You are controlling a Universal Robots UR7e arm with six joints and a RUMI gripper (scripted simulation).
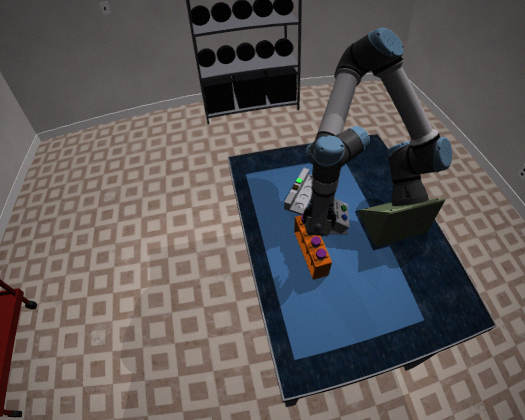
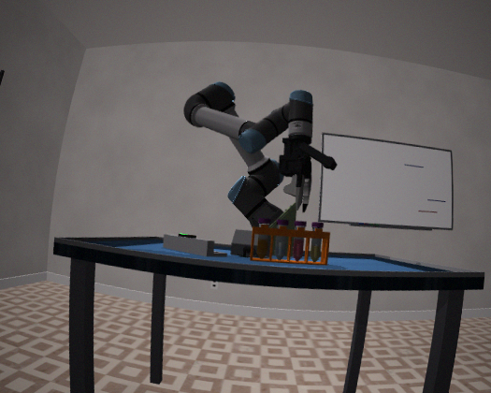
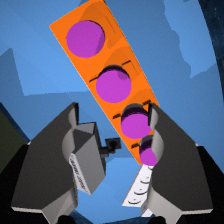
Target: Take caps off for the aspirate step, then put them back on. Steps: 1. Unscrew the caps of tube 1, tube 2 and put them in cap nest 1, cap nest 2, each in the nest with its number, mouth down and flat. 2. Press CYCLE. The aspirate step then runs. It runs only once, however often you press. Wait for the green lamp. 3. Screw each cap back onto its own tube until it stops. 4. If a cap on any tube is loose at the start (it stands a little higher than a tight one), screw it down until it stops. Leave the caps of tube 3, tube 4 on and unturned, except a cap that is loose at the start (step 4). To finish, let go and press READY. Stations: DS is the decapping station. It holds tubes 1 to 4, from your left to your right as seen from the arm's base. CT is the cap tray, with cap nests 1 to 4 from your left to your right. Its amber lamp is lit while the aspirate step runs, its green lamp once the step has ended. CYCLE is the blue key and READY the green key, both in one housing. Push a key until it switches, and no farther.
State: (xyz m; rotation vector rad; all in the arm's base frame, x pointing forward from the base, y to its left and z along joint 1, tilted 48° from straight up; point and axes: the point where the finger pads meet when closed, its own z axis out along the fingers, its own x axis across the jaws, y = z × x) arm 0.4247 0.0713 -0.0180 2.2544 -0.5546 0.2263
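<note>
The orange decapping station (image 1: pixel 322 271) (image 2: pixel 289 261) (image 3: pixel 65 22) holds the tubes. Purple caps sit on tube 1 (image 1: pixel 321 253) (image 2: pixel 317 225) (image 3: pixel 86 39), tube 2 (image 1: pixel 316 241) (image 2: pixel 300 224) (image 3: pixel 113 86), tube 3 (image 2: pixel 282 223) (image 3: pixel 135 125) and tube 4 (image 2: pixel 264 220) (image 3: pixel 148 156). Whether any stands slightly higher, I cannot tell. My gripper (image 2: pixel 304 208) (image 3: pixel 113 104) is open and empty, above the caps. The grey cap tray (image 1: pixel 290 202) (image 2: pixel 189 245) shows no cap in its visible nests. Its green lamp (image 1: pixel 299 180) (image 2: pixel 184 235) is lit; the amber lamp (image 1: pixel 295 187) looks dark.
The key housing (image 1: pixel 340 226) (image 2: pixel 241 243) (image 3: pixel 90 150) stands beside the station on the arm's side, with the green key (image 1: pixel 344 207) and blue key (image 1: pixel 345 217). A green slanted panel (image 1: pixel 402 222) stands in front of the arm's base. The cap tray lies past the tube 4 end.
</note>
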